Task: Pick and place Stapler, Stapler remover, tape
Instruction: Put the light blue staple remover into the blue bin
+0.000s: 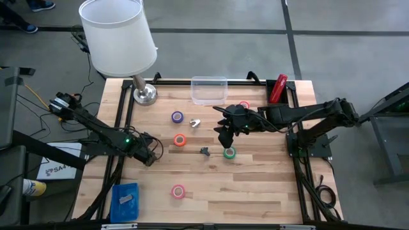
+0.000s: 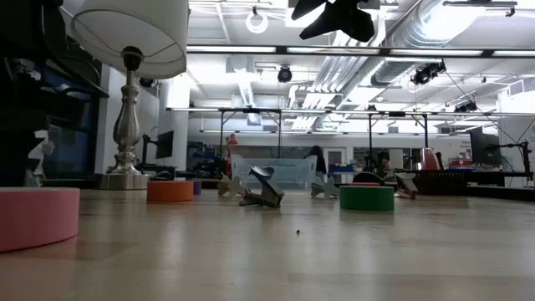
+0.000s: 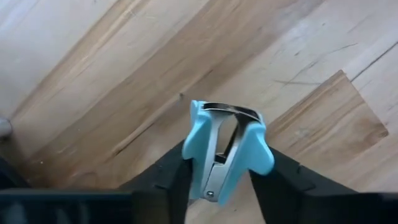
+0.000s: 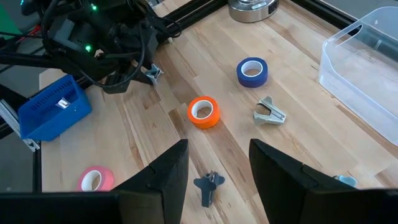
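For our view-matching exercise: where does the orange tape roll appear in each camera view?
High view: orange tape roll, near table centre.
Low view: left of centre.
Left wrist view: not in it.
Right wrist view: centre.
Shared landmark: lamp base.

Light-blue staple remover [image 3: 227,152], orange tape roll [image 4: 203,112], red stapler [image 1: 278,89], white lampshade [image 1: 118,35].

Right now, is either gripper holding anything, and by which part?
The left gripper pinches a light blue staple remover by its two plastic sides, claws pointing away. The right gripper is open and holds nothing.
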Robot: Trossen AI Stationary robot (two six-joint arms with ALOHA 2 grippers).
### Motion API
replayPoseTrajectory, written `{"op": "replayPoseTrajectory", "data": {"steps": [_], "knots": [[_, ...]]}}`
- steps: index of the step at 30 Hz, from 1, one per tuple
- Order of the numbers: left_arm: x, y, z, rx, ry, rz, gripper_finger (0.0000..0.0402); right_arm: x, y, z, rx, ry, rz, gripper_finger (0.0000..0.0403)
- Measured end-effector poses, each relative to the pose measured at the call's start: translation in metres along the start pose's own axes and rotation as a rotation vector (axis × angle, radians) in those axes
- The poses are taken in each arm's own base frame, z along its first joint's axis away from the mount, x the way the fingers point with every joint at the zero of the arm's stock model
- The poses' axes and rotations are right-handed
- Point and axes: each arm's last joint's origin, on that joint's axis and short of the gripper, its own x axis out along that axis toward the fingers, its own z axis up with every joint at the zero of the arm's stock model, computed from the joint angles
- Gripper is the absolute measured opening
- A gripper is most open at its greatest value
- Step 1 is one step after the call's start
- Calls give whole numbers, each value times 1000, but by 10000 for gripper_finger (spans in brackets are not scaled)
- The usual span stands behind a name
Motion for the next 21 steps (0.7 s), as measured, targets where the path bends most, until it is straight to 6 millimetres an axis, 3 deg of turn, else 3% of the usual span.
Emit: {"op": "replayPoseTrajectory", "data": {"steps": [5, 12, 21], "knots": [[0, -1, -1, 26, 38, -12, 92, 0, 0, 0, 0, 0, 0, 161], [-6, -4, -2, 90, 134, -43, 86, 0, 0, 0, 0, 1, 0, 161], [-35, -16, 3, 168, 258, -94, 86, 0, 0, 0, -2, 1, 0, 161]]}}
